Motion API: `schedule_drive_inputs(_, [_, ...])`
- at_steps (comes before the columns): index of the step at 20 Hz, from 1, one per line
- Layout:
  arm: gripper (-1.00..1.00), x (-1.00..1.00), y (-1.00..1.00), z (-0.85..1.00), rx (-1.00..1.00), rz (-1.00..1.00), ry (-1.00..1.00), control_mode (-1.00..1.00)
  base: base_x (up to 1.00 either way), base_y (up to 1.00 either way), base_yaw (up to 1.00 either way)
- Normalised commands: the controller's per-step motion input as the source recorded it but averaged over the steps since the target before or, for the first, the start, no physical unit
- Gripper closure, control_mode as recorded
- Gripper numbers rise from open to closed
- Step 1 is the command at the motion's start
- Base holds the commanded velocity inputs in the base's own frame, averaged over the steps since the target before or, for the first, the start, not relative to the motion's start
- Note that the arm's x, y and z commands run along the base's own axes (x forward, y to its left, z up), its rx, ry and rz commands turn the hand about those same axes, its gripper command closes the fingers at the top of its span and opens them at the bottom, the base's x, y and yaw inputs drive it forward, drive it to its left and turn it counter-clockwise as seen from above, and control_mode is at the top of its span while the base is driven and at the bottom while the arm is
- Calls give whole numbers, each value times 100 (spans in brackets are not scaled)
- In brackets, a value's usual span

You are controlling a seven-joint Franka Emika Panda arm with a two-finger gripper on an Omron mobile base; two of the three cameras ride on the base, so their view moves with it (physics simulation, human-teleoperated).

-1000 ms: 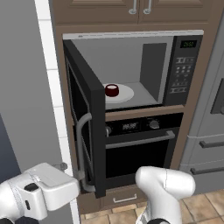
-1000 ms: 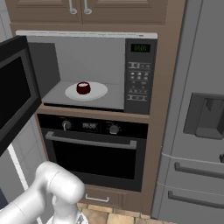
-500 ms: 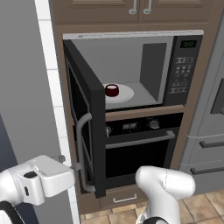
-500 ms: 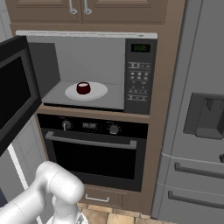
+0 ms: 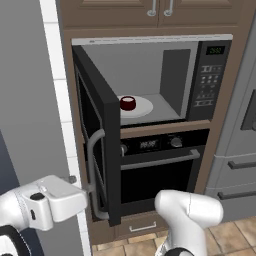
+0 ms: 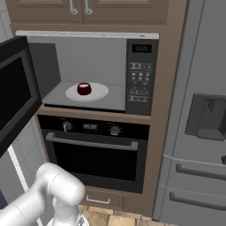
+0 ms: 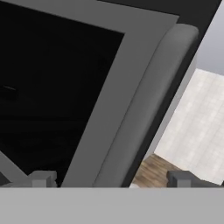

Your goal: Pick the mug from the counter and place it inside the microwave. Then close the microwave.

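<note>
Sitting on the white turntable (image 6: 87,92) inside the open microwave (image 5: 165,80), well away from the jaws, the mug (image 5: 127,103), jaws (image 7: 111,179) spread wide and holding nothing, door handle (image 7: 144,113) rising between their tips, oven (image 6: 95,152) below.

Below the opening sits a black oven (image 6: 95,152), its long horizontal handle (image 6: 92,142) running across the door and two knobs (image 6: 66,126) flanking a small display. Over on the right stands a grey fridge (image 6: 198,145) with a dark dispenser recess (image 6: 209,115) and bar pulls lower down. Up top, brown cabinets (image 5: 145,12) with small metal pulls. White tiles (image 5: 55,75) run up the left wall, and the floor (image 5: 235,237) is tan tile.
</note>
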Motion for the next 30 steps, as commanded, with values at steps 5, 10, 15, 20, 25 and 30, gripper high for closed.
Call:
schedule_drive_inputs(5, [-100,0,-35,1,0,0,0,-100,0,0,0])
schedule_drive_inputs(10, [-100,0,-46,3,0,0,0,-100,0,0,0])
schedule_drive_inputs(15, [-100,0,-55,5,0,0,0,-100,0,0,0])
schedule_drive_inputs(20, [-100,1,-69,10,0,0,0,-100,0,0,0])
schedule_drive_inputs(25, [-100,18,-82,11,0,5,0,-100,0,0,0])
schedule_drive_inputs(30, [-100,33,-81,10,0,11,1,-100,0,0,0])
